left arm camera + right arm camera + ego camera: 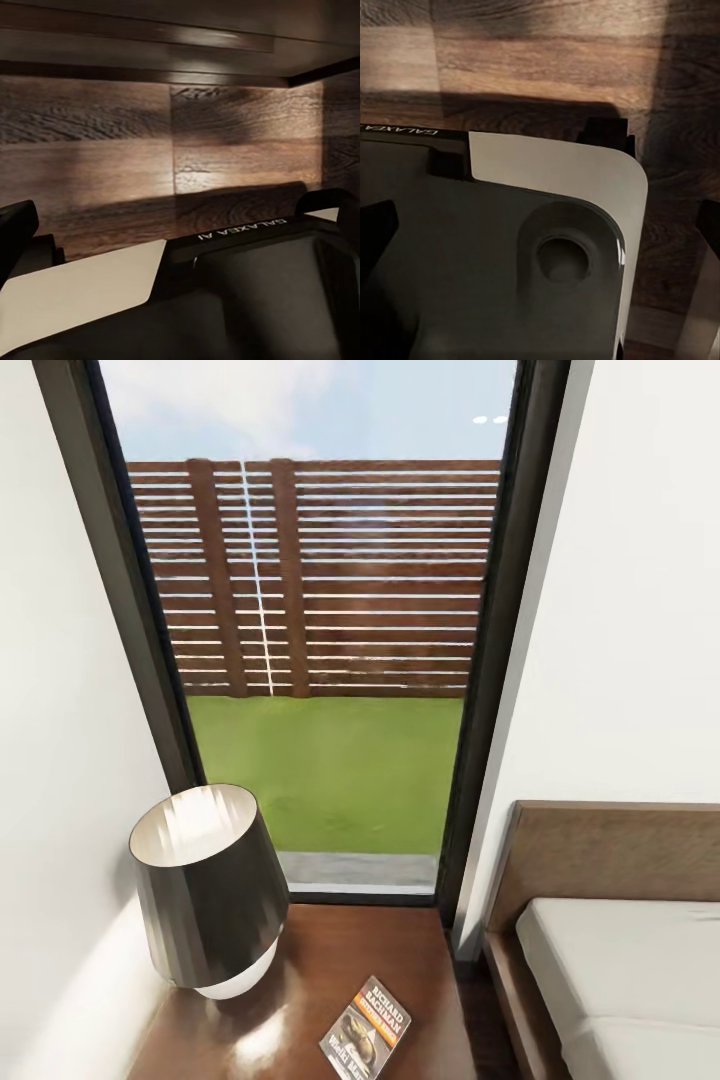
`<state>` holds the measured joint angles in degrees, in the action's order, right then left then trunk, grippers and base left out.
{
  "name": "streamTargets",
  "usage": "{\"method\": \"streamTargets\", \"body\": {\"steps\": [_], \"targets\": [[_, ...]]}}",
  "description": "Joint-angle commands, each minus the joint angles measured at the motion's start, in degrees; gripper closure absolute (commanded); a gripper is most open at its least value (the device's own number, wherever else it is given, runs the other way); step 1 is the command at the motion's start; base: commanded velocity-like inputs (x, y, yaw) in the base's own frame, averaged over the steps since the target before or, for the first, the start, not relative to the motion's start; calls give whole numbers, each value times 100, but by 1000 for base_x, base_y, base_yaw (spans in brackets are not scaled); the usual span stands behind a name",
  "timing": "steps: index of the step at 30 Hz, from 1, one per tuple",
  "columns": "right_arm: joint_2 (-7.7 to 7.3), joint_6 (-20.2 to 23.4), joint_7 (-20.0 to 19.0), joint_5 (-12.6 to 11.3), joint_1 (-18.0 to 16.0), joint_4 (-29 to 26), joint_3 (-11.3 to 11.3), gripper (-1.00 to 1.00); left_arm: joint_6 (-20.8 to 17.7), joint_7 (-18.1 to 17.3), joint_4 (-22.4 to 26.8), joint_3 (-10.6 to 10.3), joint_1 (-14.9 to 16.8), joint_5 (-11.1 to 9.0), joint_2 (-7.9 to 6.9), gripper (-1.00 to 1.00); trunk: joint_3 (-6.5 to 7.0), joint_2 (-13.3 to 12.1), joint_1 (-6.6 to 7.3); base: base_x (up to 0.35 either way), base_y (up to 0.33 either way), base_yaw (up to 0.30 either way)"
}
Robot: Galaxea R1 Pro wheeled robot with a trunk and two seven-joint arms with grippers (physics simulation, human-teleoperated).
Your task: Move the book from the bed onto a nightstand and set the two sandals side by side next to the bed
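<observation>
We see the book [366, 1028] lying flat on the nightstand [330, 960] near the lamp [210, 885], left of the bed [620, 960], and we cannot tell either gripper's finger state.

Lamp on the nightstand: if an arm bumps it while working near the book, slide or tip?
The lamp likely tips: its wide dark shade sits over a narrower white base. It probably slides easily too, since the nightstand top looks glossy. The book lies close by.

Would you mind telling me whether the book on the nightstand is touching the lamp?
Apart. In the head view, bare brown wood of the nightstand separates the book from the lamp.
</observation>
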<state>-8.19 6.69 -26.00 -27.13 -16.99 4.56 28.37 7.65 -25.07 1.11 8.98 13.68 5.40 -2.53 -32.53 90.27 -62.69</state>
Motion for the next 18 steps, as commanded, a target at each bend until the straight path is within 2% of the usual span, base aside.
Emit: {"method": "streamTargets", "body": {"steps": [1,18], "targets": [[1,20,-28,-56,-6,10,37,-100,26,-14,-3,44,4,60,0,-100,-5,3,0,0,0,0],[2,20,-28,-47,-6,9,37,-100,35,-16,3,42,3,66,7,-100,-5,3,0,0,0,0]]}}
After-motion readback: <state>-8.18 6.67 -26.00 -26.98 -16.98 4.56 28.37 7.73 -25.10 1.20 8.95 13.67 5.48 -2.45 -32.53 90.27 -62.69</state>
